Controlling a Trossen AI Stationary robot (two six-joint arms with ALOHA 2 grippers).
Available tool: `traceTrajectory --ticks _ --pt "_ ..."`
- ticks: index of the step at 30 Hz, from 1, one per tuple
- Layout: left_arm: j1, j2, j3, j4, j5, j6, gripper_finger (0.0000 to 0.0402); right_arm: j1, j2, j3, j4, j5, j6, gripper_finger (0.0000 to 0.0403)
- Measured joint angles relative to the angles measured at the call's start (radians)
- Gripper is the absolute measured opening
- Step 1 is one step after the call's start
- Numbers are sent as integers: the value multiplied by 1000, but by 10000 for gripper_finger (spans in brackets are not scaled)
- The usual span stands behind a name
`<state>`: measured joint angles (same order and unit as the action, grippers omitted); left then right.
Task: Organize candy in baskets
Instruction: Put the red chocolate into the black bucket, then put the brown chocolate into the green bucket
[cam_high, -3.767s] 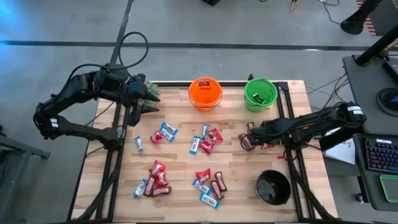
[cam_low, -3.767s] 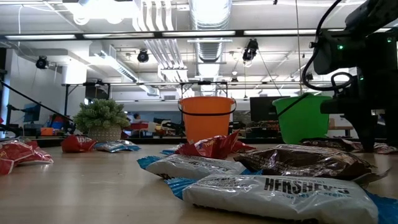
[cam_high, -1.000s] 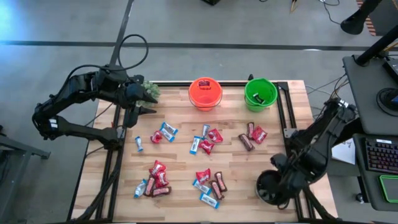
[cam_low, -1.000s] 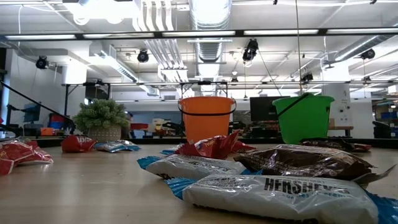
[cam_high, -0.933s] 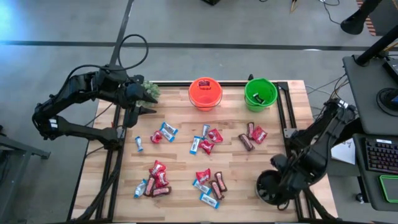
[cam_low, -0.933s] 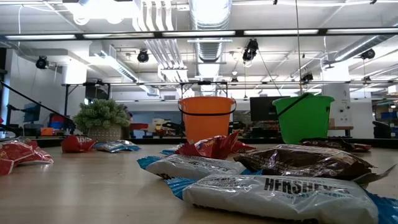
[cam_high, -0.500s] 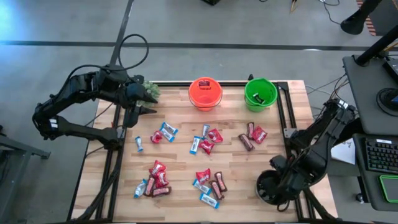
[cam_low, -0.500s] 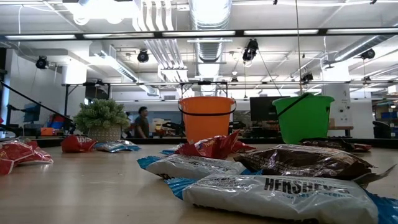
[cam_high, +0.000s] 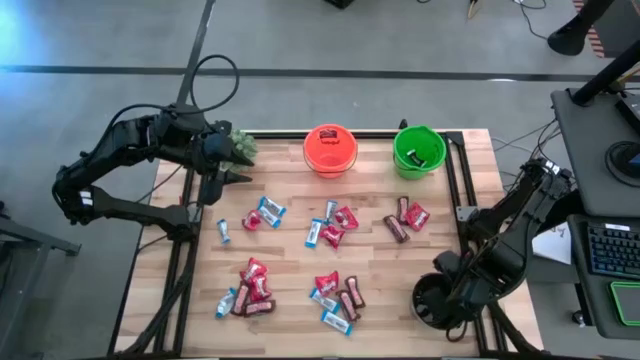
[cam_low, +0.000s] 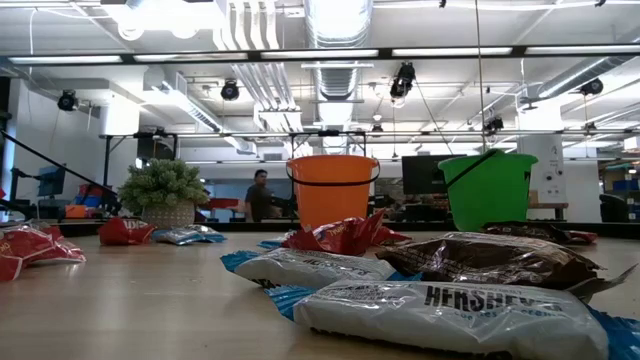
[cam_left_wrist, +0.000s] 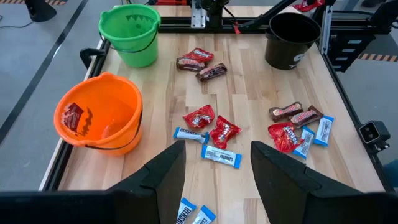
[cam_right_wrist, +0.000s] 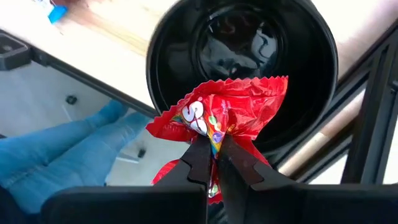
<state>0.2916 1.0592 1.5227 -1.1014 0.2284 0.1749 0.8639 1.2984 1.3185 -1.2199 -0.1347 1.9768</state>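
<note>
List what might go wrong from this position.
1. The right gripper pinches the middle of the red packet, but it may still slip out early.
2. The packet hangs over the middle of the black basket; released off to one side, it could catch the rim and fall off the table edge.

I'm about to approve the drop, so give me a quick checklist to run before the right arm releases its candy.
1. Right hand shut on the red packet: ok.
2. Packet over the black basket: ok, its mouth lies directly beyond the packet.
3. Black basket upright on the table: ok.
4. Right basket for red packets: cannot tell; the orange basket already holds one.
5. Left hand open, away near the plant: ok.
</note>
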Motion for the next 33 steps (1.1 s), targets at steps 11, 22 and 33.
traceTrajectory --ticks 11,22,33 --pt "0 0 0 0 0 0 165 -7 1 -10 -32 4 -11 13" --pt "0 -2 0 0 0 -26 165 -7 3 -12 38 2 -92 46" --pt "0 -12 1 1 0 -27 165 -7 2 -13 16 -4 -82 161"
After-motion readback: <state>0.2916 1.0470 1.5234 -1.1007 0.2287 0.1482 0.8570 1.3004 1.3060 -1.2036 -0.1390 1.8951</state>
